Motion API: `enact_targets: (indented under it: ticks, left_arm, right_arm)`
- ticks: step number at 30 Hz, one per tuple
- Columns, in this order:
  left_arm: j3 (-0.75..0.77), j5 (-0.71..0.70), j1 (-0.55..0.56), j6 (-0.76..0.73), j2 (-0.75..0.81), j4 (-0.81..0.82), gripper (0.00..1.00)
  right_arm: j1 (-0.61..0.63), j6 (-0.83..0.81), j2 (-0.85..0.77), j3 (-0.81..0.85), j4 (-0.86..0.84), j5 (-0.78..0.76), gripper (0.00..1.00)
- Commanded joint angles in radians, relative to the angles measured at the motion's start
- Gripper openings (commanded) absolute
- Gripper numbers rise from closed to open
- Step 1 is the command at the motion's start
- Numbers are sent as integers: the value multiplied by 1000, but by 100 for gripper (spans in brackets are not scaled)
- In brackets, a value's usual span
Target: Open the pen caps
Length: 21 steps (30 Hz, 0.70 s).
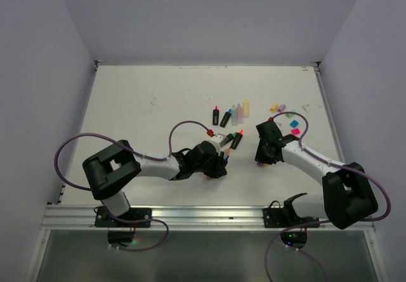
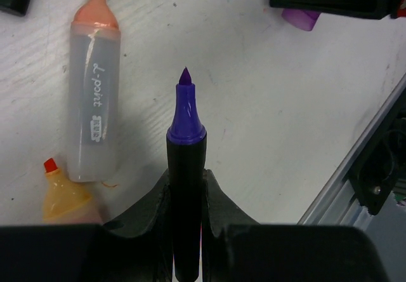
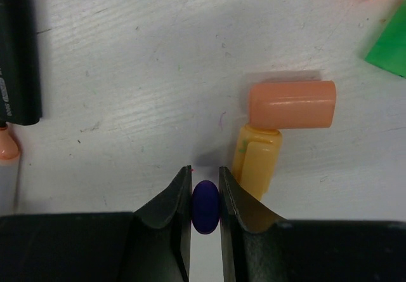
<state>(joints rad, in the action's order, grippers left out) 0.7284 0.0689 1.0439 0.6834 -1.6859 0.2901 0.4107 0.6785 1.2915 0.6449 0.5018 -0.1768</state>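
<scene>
My left gripper [image 2: 186, 175] is shut on a black-barrelled pen [image 2: 186, 187] with its purple tip [image 2: 186, 114] bare, pointing away from me above the table. In the top view the left gripper [image 1: 216, 166] is near the table's middle front. My right gripper [image 3: 205, 175] is shut on a dark purple pen cap [image 3: 205, 207], held just above the table; in the top view the right gripper [image 1: 263, 154] is a little to the right of the left one. Several uncapped pens [image 1: 231, 113] lie in a row behind them.
A pale pen with a peach end [image 2: 94, 104] and a yellow-orange pen [image 2: 63, 198] lie left of my left fingers. A peach cap [image 3: 292, 104] and a yellow cap [image 3: 255, 158] lie right of my right fingers. Loose caps [image 1: 294, 127] lie at right. A black pen [image 1: 236, 140] lies between the grippers.
</scene>
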Motion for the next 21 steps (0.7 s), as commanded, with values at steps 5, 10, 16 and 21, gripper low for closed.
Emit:
enact_targets:
  ticks: [5,10,16,21]
  left_arm:
    - [46,-57,15,18,-43,-88,27]
    - [48,-64,19,21,-55,-91,40]
    - [26,-107,22,10,-5,-66,54]
    - [60,-174,38,-36,80,-109,66]
  right_arm:
    - [-38,-40,38,12,-20,-12,33]
    - [-38,-54,48,16,-25,-6,41]
    - [-38,-85,14,21,-25,-6,47]
    - [-38,-96,-58,64,38,-55,58]
